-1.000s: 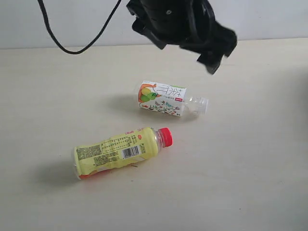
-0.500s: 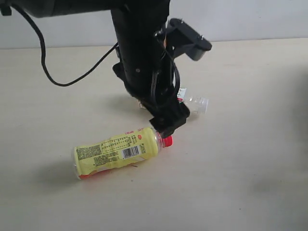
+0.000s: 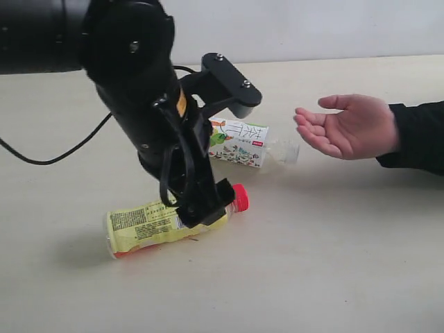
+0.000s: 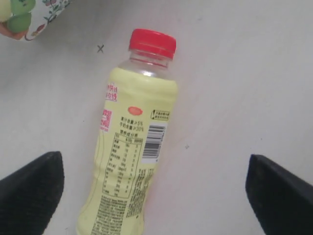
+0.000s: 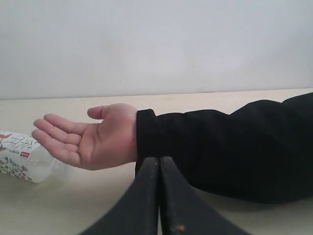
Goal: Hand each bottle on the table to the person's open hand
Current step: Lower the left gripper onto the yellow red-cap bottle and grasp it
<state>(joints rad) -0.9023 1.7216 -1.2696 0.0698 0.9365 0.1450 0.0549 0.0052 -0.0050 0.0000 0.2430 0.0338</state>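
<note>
Nearest me, the yellow-labelled bottle (image 3: 142, 225) lies on its side on the table (image 3: 333, 263), red cap pointing right. My left gripper (image 4: 155, 188) hangs over it with the fingers (image 4: 34, 186) spread wide, one on each side of the body and neither touching it. Just behind lies the fruit-label bottle (image 3: 243, 142), also on its side, neck towards the person's open hand (image 3: 347, 128), which is held palm up close by. My right gripper (image 5: 158, 161) has its fingers pressed together on nothing, pointing at the black sleeve (image 5: 220, 147).
</note>
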